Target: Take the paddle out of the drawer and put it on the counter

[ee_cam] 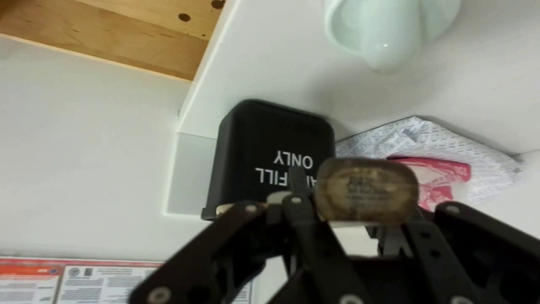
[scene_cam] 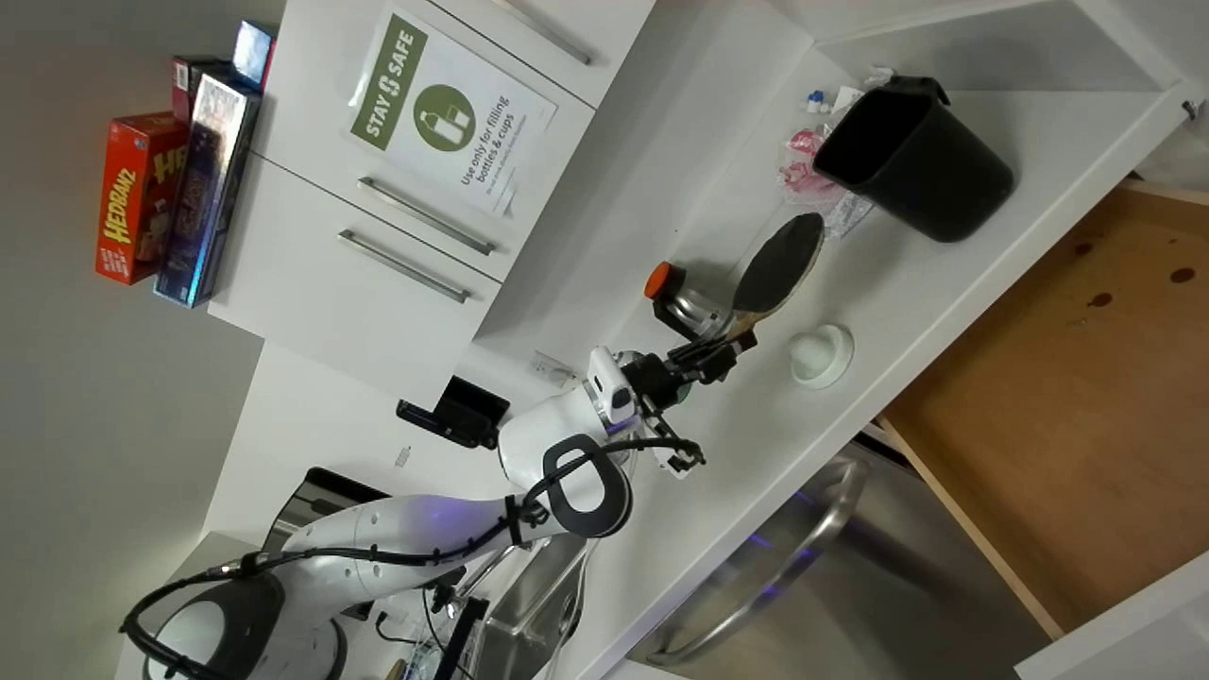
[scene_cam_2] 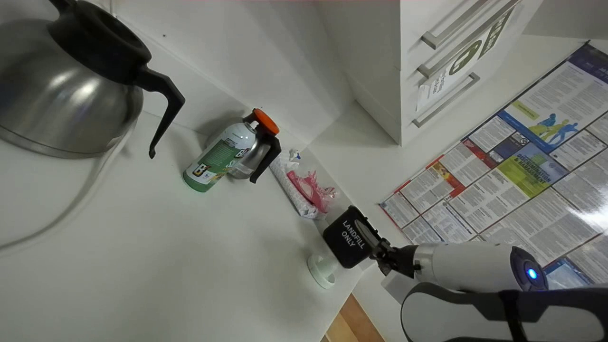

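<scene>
Exterior view: the arm (scene_cam: 406, 524) stretches over the counter (scene_cam: 756, 434), pincer (scene_cam: 733, 347) gripping the paddle (scene_cam: 779, 264).

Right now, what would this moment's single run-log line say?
gripper: shut on paddle by its handle | paddle: out of drawer, not yet set on counter | drawer: open | black bin: upright on counter

Blk bin (scene_cam_2: 348, 243) marked LANDFILL ONLY; steel pot (scene_cam_2: 249, 159) w/ orange lid (scene_cam_2: 265, 121) nr grn/wht can (scene_cam_2: 217, 159); HEDBANZ box (scene_cam: 130, 198)
</scene>
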